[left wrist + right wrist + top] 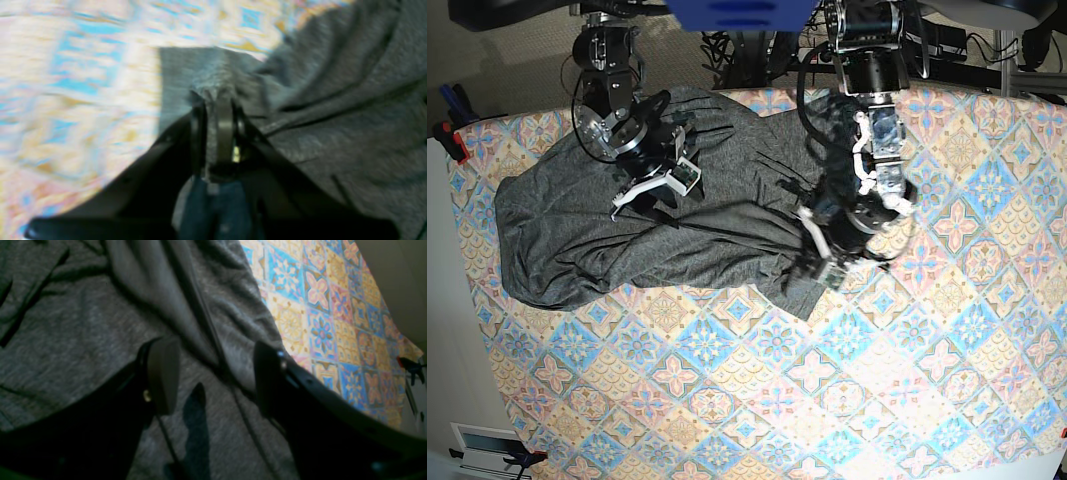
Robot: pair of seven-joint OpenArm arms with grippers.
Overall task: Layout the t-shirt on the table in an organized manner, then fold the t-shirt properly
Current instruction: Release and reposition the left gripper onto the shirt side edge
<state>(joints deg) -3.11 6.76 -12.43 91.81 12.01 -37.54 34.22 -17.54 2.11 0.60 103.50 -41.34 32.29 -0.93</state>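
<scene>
The t-shirt (667, 225) lies crumpled across the far-left part of the table (907, 400), a long wrinkled heap with deep folds running through it; no sleeve, collar or hem can be told apart with certainty from above. Its near-right corner sits under the left gripper (820, 262); in the left wrist view the jaws are pinched together on a bunched edge of the grey knit, with patterned cloth showing just beyond it, though that view is blurred. The right gripper (213, 376) hangs over the garment's far part with its 2 fingers spread wide and nothing between them; only wrinkled fabric lies below. By my reading the task is barely begun: the layout step is in hand and not finished, since the shirt is neither flat nor squared; spreading, smoothing and every fold are left to do.
</scene>
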